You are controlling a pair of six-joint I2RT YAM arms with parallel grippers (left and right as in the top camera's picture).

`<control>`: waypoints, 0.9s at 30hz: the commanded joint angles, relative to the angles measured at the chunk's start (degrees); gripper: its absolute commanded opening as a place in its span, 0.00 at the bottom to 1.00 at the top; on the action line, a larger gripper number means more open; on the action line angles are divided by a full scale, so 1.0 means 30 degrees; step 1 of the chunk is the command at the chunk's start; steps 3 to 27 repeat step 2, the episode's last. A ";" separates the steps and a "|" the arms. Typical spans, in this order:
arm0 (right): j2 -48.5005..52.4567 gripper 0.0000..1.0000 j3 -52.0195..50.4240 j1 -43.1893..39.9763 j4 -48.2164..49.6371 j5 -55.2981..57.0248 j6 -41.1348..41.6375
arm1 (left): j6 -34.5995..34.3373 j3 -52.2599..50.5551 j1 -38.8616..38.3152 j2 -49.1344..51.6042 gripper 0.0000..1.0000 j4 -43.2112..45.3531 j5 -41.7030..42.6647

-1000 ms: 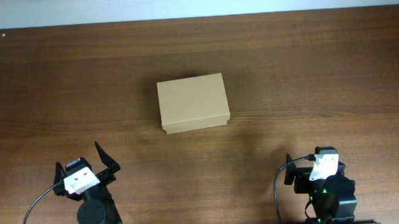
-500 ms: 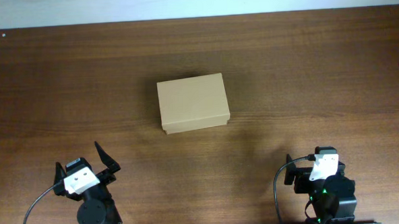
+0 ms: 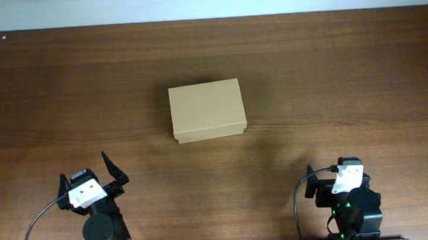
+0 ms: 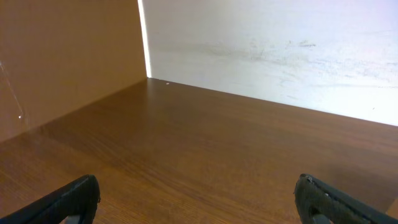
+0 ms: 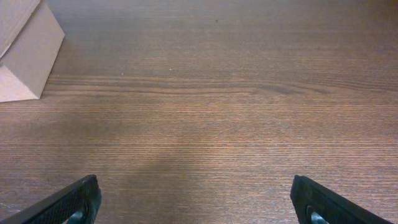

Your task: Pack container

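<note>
"Well, what does the overhead view give?"
"A plain tan cardboard box [image 3: 206, 110], rectangular and matte, with its flap lid down. It sits mid-table on the dark wood-grain tabletop [image 3: 342, 71], open wood on every side."
"Left wrist?"
"The left gripper [image 4: 196, 193] has black fingers spread wide, holding nothing. Smooth wood runs to a white wall [image 4: 280, 56]."
"Right wrist?"
"The right gripper [image 5: 194, 196] gapes too, empty. The box's sharp corner shows far left."
</note>
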 commanded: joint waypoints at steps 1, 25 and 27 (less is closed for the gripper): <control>-0.0204 0.99 -0.0138 -0.0138 0.0044 0.0095 -0.0066 | 0.0058 -0.0007 0.0080 -0.0131 1.00 -0.0160 -0.0146; -0.0204 0.99 -0.0138 -0.0138 0.0044 0.0095 -0.0066 | 0.0058 -0.0007 0.0080 -0.0131 1.00 -0.0160 -0.0146; -0.0204 0.99 -0.0138 -0.0138 0.0044 0.0095 -0.0066 | 0.0058 -0.0007 0.0080 -0.0131 1.00 -0.0160 -0.0146</control>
